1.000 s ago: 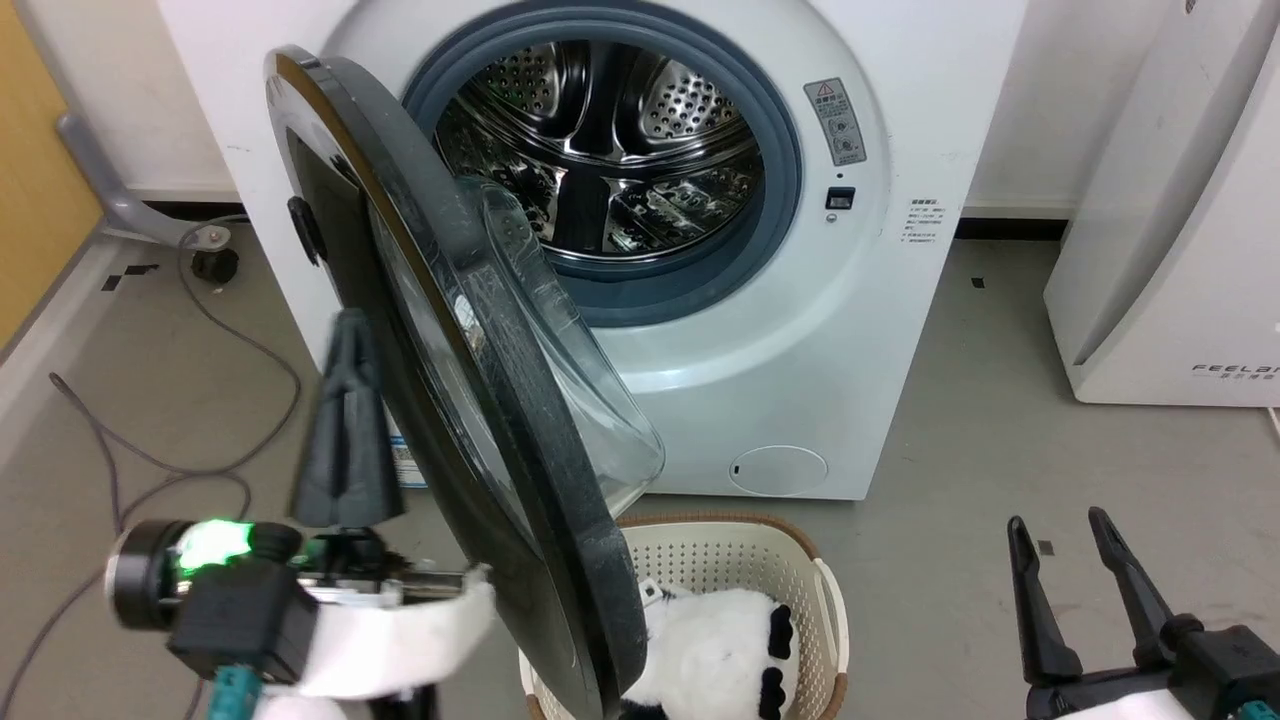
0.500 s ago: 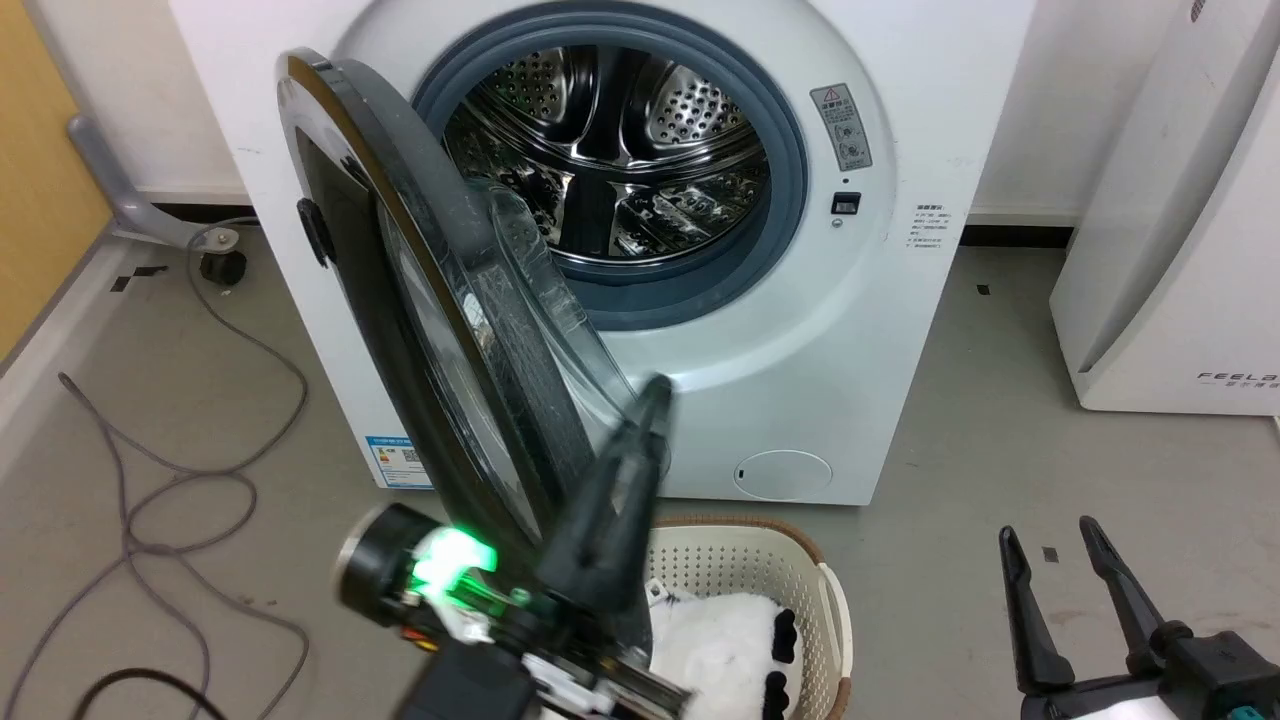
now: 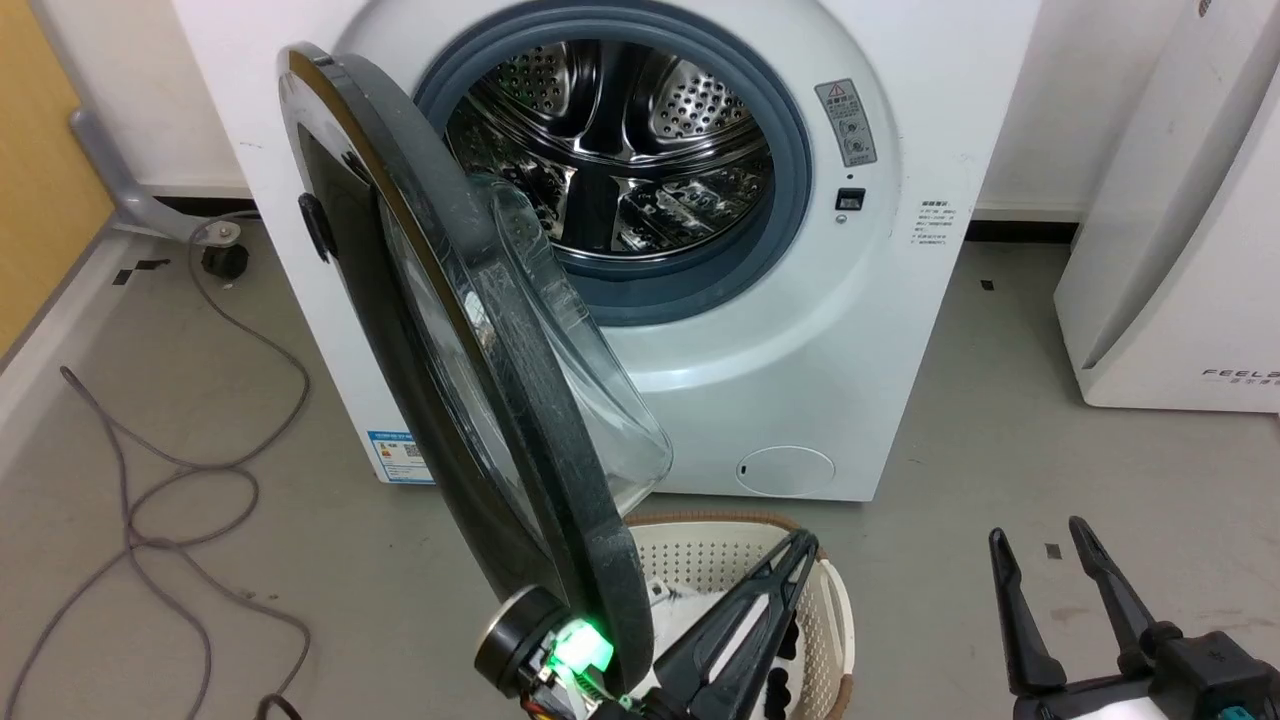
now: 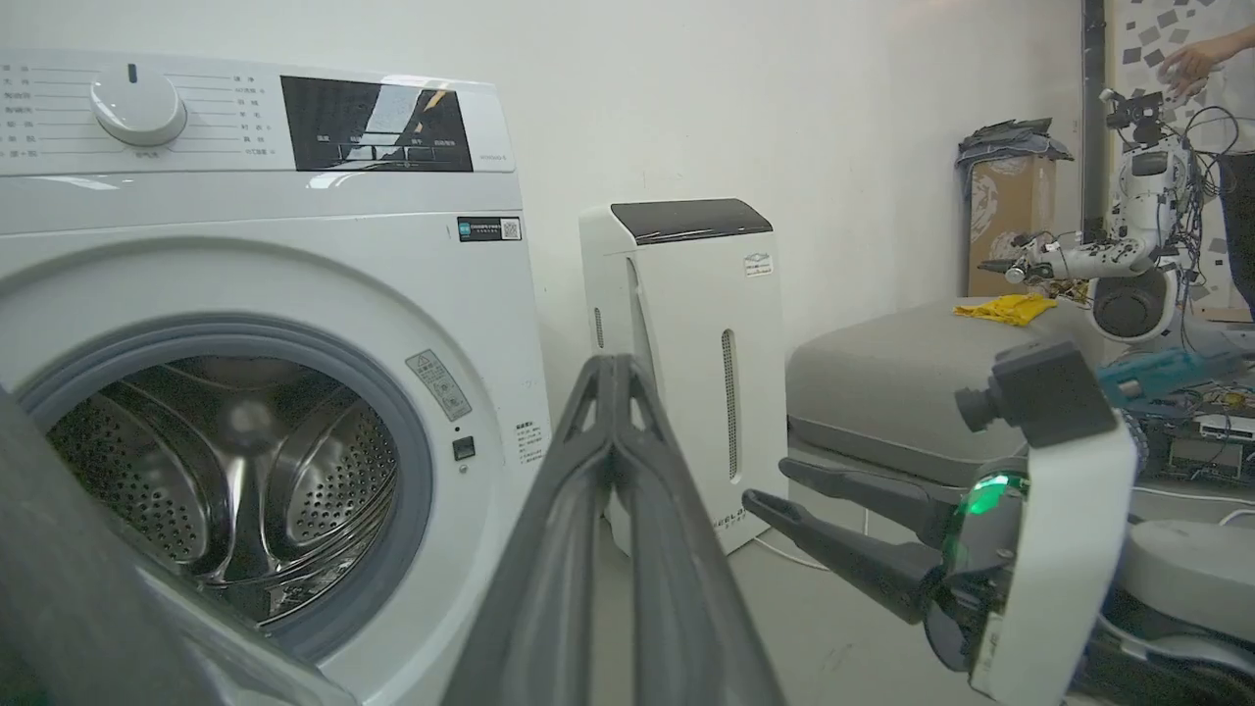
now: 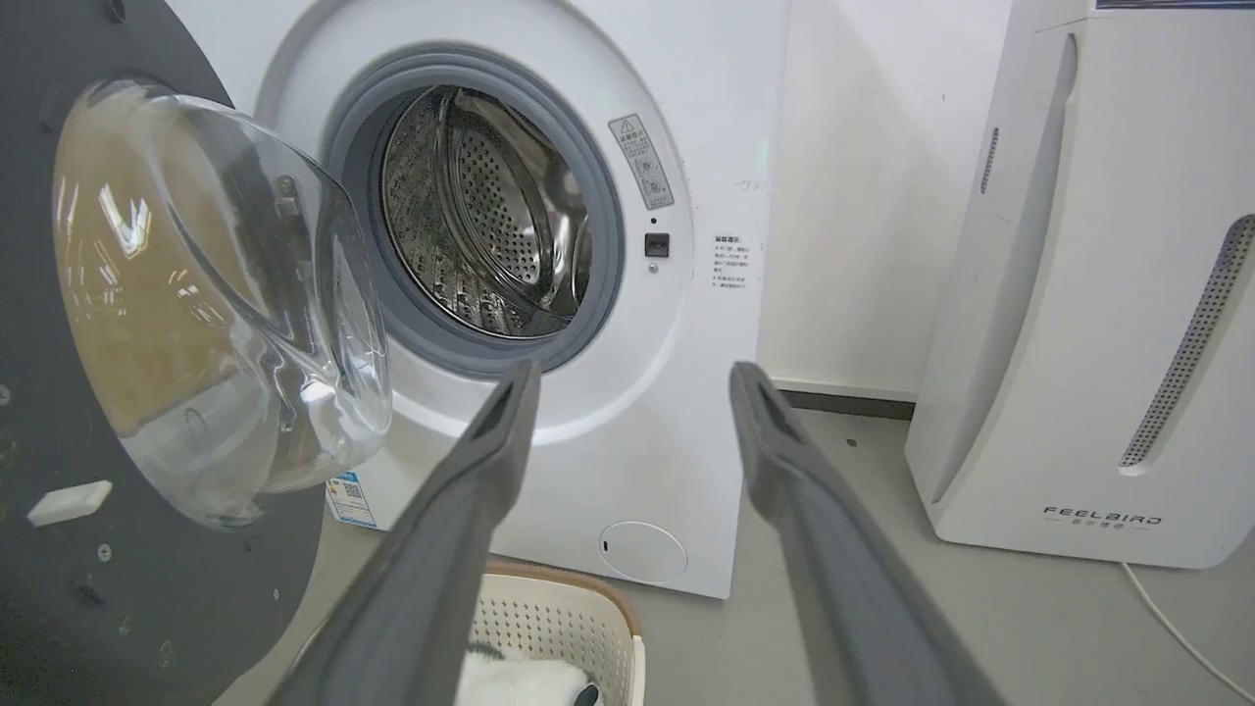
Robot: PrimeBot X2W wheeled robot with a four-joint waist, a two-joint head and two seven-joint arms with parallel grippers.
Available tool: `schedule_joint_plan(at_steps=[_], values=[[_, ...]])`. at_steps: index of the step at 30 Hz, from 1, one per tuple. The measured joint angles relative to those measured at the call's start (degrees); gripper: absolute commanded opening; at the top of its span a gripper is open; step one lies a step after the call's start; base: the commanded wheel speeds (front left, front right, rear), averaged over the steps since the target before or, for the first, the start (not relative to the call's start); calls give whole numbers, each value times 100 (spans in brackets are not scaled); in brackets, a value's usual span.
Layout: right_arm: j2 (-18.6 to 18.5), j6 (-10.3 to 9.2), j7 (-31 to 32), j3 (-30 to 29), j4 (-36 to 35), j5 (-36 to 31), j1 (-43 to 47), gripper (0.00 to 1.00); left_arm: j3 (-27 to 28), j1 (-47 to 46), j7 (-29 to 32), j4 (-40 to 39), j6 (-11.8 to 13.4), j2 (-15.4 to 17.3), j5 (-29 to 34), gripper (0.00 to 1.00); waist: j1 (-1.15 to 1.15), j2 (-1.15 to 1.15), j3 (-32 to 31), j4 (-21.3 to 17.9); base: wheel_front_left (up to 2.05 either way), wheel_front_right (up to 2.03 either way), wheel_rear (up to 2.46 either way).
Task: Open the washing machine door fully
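The washing machine door [image 3: 470, 400] stands ajar, edge-on to me, with its clear glass bowl [image 5: 216, 294] facing the steel drum. The white washing machine [image 3: 800, 330] is behind it. My left gripper [image 3: 803, 548] is shut on nothing, low beside the door's bottom edge on its inner side, fingers slanting up and right over a basket. In the left wrist view the same shut gripper [image 4: 613, 363] points past the machine's right side. My right gripper [image 3: 1038, 535] hangs open at the lower right, away from the door, and faces the machine in its own view [image 5: 637, 376].
A cream laundry basket [image 3: 690, 550] holding a black-and-white plush sits under the door's lower edge. A white FEELBIRD appliance [image 3: 1180, 250] stands to the right. A grey cable [image 3: 150, 480] loops on the floor at left. A person's hand [image 4: 1191, 59] and another robot [image 4: 1128, 245] are far off.
My left gripper has swung from the door's outer side, across in front of its near edge, to the inner side over the basket. The door has hardly moved. The right gripper is still.
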Motion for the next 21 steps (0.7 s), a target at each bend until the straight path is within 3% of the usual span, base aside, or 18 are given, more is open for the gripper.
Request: schedule_joint_plan(at_steps=[8,14,21], values=[[0,0,0,0,1,-1,0,100,45,219,0,435,37,26,-13,0,0,0,52,50,0,0,0],[0,0,0,-21,2,-18,-1,100,458,275,1,1001,200,33,-204,0,0,0,100,90,0,0,0],[0,0,0,-93,2,-19,-1,100,731,275,0,1277,205,23,-220,0,0,0,145,159,0,0,0]])
